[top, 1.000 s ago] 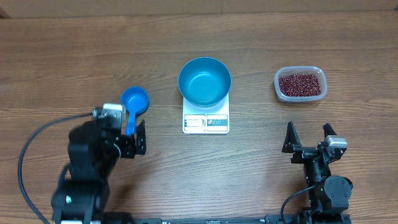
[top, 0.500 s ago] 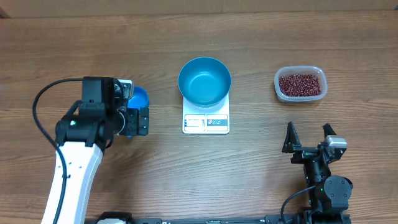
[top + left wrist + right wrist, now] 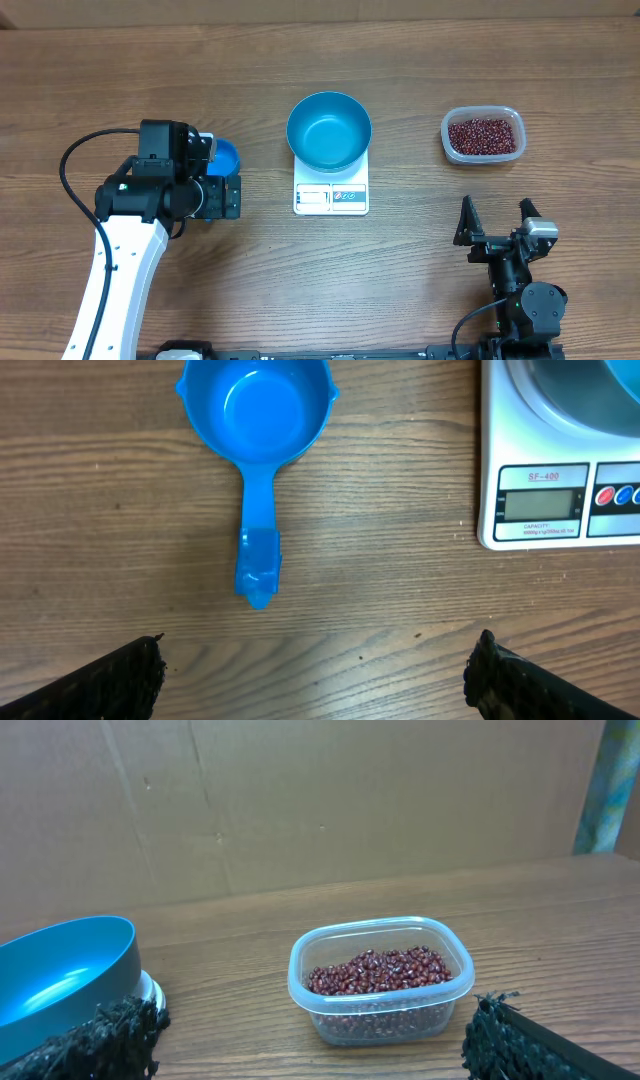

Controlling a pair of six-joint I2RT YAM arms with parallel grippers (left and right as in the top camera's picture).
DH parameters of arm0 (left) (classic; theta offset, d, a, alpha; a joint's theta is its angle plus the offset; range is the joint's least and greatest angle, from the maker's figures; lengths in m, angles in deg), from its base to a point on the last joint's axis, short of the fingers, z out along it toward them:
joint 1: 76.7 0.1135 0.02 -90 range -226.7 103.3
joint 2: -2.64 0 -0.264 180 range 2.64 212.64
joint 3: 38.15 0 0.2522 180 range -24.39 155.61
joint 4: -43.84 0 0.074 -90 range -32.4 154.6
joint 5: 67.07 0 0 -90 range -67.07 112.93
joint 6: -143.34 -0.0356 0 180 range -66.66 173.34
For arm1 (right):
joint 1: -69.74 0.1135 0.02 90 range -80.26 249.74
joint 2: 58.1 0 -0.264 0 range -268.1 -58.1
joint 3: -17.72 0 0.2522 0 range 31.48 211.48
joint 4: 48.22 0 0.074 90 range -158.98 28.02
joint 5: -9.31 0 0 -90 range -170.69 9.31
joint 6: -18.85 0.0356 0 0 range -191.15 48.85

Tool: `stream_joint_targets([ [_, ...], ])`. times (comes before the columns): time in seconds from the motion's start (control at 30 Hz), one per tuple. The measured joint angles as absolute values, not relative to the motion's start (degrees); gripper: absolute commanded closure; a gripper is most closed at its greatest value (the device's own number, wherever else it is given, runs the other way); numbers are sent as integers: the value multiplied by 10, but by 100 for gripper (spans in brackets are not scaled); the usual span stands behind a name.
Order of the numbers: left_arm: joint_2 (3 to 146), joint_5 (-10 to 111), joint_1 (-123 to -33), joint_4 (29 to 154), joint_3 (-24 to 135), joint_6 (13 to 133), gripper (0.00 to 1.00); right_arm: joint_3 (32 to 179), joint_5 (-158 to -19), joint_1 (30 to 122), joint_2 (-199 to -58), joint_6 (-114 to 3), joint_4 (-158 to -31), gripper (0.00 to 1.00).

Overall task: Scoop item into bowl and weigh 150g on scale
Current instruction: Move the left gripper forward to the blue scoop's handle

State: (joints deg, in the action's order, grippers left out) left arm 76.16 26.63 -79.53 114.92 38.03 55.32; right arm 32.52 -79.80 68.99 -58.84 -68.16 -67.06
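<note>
**Both grippers spread wide and empty; beans in their tub, bowl on the scale**

At the left of the table [image 3: 320, 300], the left gripper [image 3: 315, 682] hangs over a small bright blue scoop [image 3: 258, 450] with its fingers far apart and nothing between them. In the left wrist view the scoop lies flat on the wood, its cup empty. Its handle points back toward the gap between the fingers, and the handle's end is clear of both fingertips. From overhead the gripper hides the handle, so only part of the cup shows.

Just right of the scoop, near the table's middle, sits the white scale [image 3: 331, 197], its display panel facing the robot. The figures on the display are too small to read. The teal bowl [image 3: 329, 130] stands on the scale's platform and is empty.

Further right, the clear plastic tub [image 3: 452, 128] holds the beans [image 3: 483, 135], a loose red-brown heap well apart from the bowl and scale.

The right gripper [image 3: 495, 218] sits low at the near right edge, its fingers spread wide and holding nothing. In the right wrist view the tub lies ahead, well apart, framed between the two fingertips, with the bowl at the left edge.
</note>
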Motion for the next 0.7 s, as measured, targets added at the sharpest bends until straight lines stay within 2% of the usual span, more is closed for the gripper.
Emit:
stream_joint_targets([
  [0.17,801,269,-769,1176,417,577,0,325,-798,690,-588,-681,-671,0],
  [0.33,892,269,-722,1231,523,575,0,325,-798,690,-588,-681,-671,0],
  [0.7,1027,252,-698,1180,577,584,0,325,-798,690,-588,-681,-671,0],
])
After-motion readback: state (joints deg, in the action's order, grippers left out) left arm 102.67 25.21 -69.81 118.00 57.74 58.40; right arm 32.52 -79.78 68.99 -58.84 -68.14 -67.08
